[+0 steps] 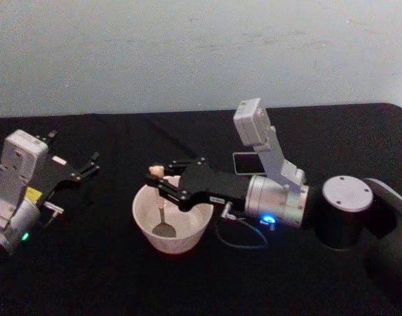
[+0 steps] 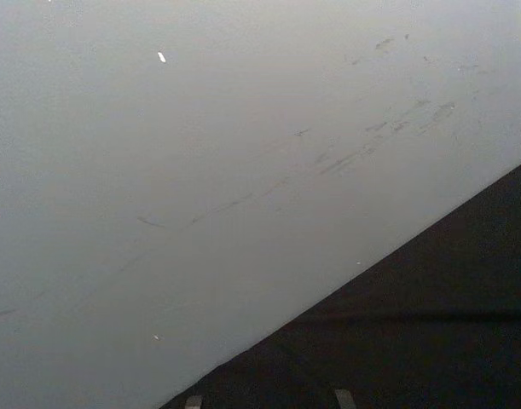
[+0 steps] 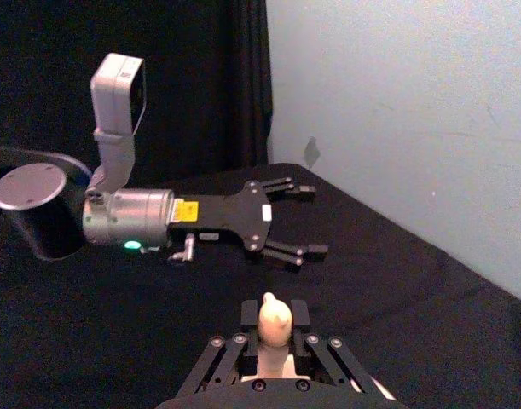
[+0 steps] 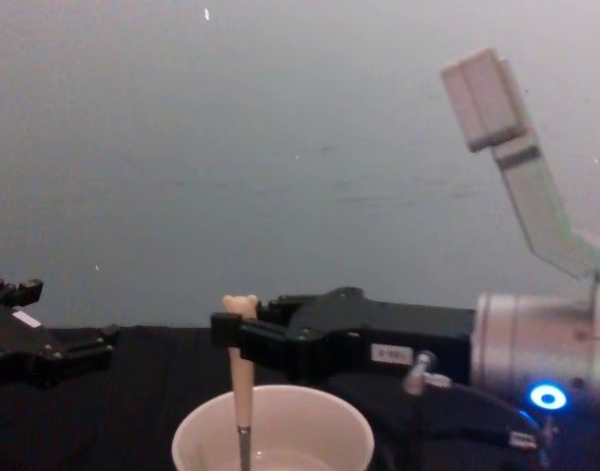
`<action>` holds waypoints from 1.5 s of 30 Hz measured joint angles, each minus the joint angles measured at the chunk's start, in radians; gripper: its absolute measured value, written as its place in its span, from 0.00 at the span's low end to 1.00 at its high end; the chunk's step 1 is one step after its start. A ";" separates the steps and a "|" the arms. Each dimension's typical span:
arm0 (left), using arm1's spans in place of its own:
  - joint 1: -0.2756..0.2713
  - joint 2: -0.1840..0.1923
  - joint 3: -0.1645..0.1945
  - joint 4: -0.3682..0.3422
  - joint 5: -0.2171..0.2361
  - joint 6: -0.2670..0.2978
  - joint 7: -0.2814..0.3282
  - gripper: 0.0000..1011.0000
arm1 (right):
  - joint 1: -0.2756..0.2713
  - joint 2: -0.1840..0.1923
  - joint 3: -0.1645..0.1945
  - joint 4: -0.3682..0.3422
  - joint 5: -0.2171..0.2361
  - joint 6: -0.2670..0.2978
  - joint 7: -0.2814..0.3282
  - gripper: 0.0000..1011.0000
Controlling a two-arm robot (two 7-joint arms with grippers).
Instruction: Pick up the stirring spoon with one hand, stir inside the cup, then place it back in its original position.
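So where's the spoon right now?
Mid-table in the head view: the spoon stands upright in the cup, its top held by the right gripper.

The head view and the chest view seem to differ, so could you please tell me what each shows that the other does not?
Head view: it looks down into the cup, where the stirring spoon reaches the floor, and a dark square holder stands behind the right arm. Chest view: from the side, the spoon stands nearly upright, bear head above the right hand. Both: the right hand shut on the spoon over the cup, the left hand open at the left.
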 joint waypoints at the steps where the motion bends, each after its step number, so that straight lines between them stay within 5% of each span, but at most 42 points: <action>1: 0.000 0.000 0.000 0.000 0.000 0.000 0.000 0.99 | 0.010 -0.012 -0.004 0.013 -0.007 -0.001 -0.008 0.21; 15: 0.000 0.000 0.000 0.000 0.000 0.000 0.000 0.99 | 0.075 -0.075 0.027 0.111 -0.059 -0.028 -0.081 0.21; 32: 0.000 0.000 0.000 0.000 0.000 0.000 0.000 0.99 | -0.019 0.053 0.079 -0.043 -0.030 0.010 -0.038 0.21; 45: 0.000 0.000 0.000 0.000 0.000 0.000 0.000 0.99 | -0.038 0.055 0.048 -0.080 -0.006 0.018 -0.024 0.21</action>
